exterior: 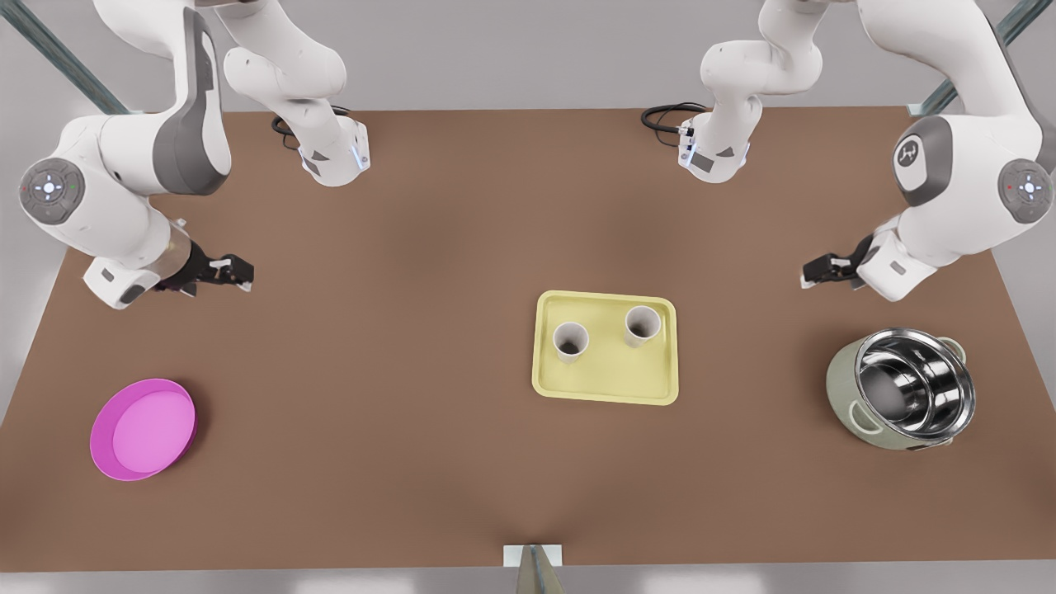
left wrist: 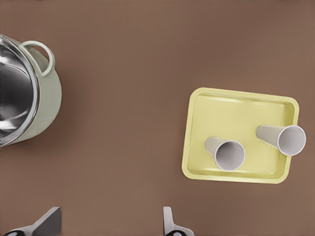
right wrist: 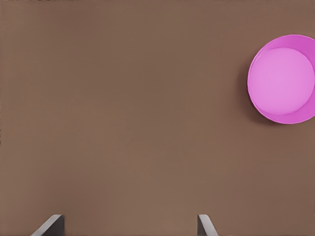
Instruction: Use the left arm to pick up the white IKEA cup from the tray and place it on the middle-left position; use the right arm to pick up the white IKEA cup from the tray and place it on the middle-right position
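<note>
Brown matte worktop (exterior: 429, 247) spreads under both arms, and from my seat nothing of the job is done yet. Both white tapered IKEA cups, one at the frame's centre (exterior: 570, 341) and its neighbour to the right (exterior: 642, 325), stand upright on the flat pale-yellow rectangular tray (exterior: 606, 388), rims up, close together but apart.

My left gripper (exterior: 813, 274) hangs at the front view's right, near the shiny steel pot in its pale-green housing (exterior: 903, 388); its wrist view shows that pot and the tray, with the fingers (left wrist: 170, 223) spread wide and empty. My right gripper (exterior: 233, 272) hangs at the front view's left, above the glossy round magenta dish (exterior: 143, 427), fingers (right wrist: 204, 226) likewise wide apart, holding nothing.

Both picks and both placements remain
</note>
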